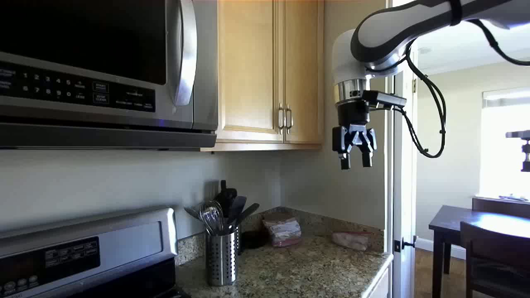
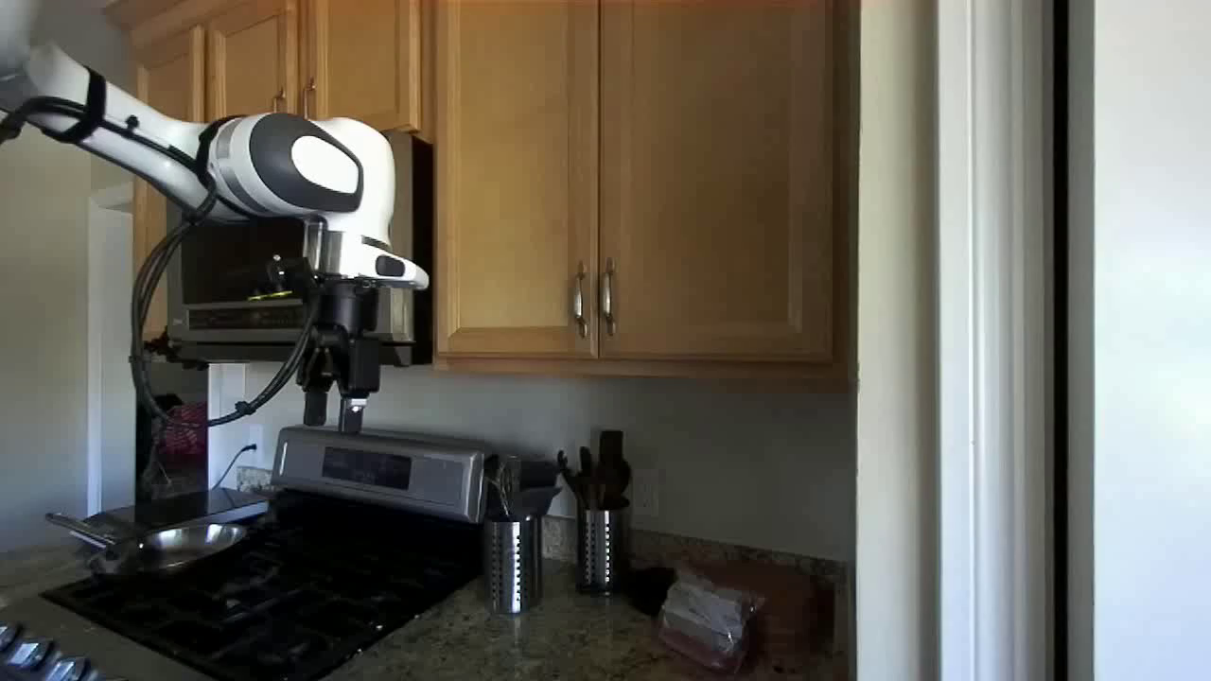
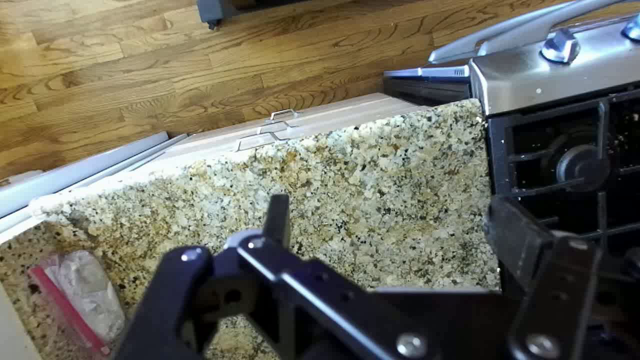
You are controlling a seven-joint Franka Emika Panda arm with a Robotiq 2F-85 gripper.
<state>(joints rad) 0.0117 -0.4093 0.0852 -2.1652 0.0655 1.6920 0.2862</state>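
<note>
- Matte-black two-finger metal gripper [image 1: 356,160]: fingers spread, gap betw. them, nothing pinched, touching nothing as far as seen. Hangs tips-down in mid-air, well above speckled tan/grey granite countertop [image 3: 380,200].
- Progress (my read): done = gripper over countertop, fingers parted, that's it; not yet done = any grip or lift of an item. Start vs. end of handling: can't tell from pics.
- Nearest loose item, approx.: flat clear plastic zip bag [image 3: 90,295] w/ pale contents, pink zip strip [image 3: 67,309]. Loc.: on countertop close to pale painted end wall [image 1: 348,194], L side of wrist view, apart from fingertips; also vis. in an exterior view, lower than gripper.
- Bag orient.: lying flat, not upright. Long axis upper-L to lower-R in wrist view, approx. parallel to end wall; strip runs same way, zip side facing wall. Contents: can't ID.
- Further out: 2nd clear plastic bag [image 1: 283,231], pale + pinkish, near back corner, vis. in both exterior views; axis unclear.
- Toward stove: perforated round stainless utensil cylinder [image 1: 222,260], upright, holding silver wire whisk [image 1: 212,217] + black utensils [image 1: 237,208]; similar cylinder [image 2: 603,553] near it.
- Beyond: black/stainless gas stove [image 3: 530,90] next to countertop; round shiny steel skillet [image 2: 194,542] by its far edge. Light-wood cabinet doors [image 1: 248,74] up on wall.
</note>
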